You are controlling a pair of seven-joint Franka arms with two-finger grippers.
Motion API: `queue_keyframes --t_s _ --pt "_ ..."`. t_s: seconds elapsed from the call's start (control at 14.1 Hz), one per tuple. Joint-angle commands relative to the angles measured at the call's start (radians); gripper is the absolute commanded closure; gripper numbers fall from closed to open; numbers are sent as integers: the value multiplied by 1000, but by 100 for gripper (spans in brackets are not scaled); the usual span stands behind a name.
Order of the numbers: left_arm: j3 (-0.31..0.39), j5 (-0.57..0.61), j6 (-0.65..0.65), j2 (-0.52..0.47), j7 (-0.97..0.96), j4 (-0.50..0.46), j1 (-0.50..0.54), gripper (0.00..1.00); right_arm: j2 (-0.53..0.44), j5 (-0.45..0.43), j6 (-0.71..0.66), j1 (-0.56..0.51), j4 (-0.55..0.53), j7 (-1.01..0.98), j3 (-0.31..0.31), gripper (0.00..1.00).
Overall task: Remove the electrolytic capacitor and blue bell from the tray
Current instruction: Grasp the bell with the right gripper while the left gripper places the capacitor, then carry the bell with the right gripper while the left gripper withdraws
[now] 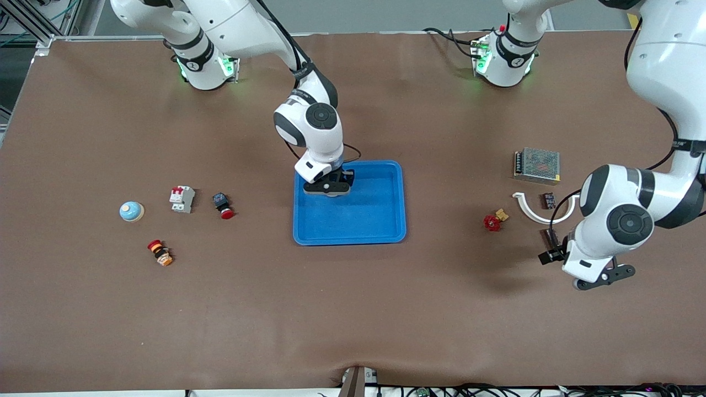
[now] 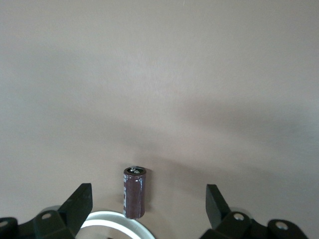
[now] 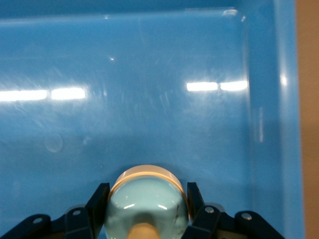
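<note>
A pale blue bell (image 3: 147, 199) with a cream base sits between the fingers of my right gripper (image 3: 147, 186), which is shut on it low inside the blue tray (image 3: 149, 99). From the front, that gripper (image 1: 329, 190) is over the tray (image 1: 394, 220) corner nearest the right arm's base and hides its bell. A second bell of the same look (image 1: 131, 211) rests on the table toward the right arm's end. A dark brown capacitor (image 2: 134, 191) lies on its side on the table below the wide-apart fingers of my open left gripper (image 2: 148, 189), untouched. That gripper (image 1: 551, 255) hangs above the capacitor (image 1: 546, 237).
Near the second bell lie a white circuit breaker (image 1: 182, 198), a red push button (image 1: 223, 205) and a red-and-yellow button (image 1: 160, 252). Toward the left arm's end are a metal power supply (image 1: 536, 164), a white curved piece (image 1: 543, 212), a red valve (image 1: 492, 222) and a small black part (image 1: 548, 200).
</note>
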Motion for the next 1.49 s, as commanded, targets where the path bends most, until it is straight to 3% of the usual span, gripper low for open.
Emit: queue_keyframes --t_s 0.0,0.14,0.42,0.78,0.85,1.13,1.42 --pt "-25 -18 -42 -87 19 -16 8 0 -80 -18 -203 -55 67 -84 6 49" --pt "-51 -21 -73 -130 65 -14 11 0 -127 -13 -282 -107 85 -211 6 49" --pt "-98 -27 -195 -210 131 19 18 0 -161 -13 -299 -278 82 -578 6 49" --pt "-94 -177 -311 -302 267 93 41 0 -158 -11 -280 -481 69 -973 6 49" --pt "-77 -221 -335 -334 303 90 36 0 -154 -10 -261 -521 63 -1047 8 49" --pt "148 -430 -422 -455 475 84 -99 0 -132 -10 -107 -618 -22 -1213 8 49" --pt "274 -466 -498 -574 487 31 -241 0 -66 -10 90 -672 -94 -1304 9 49"
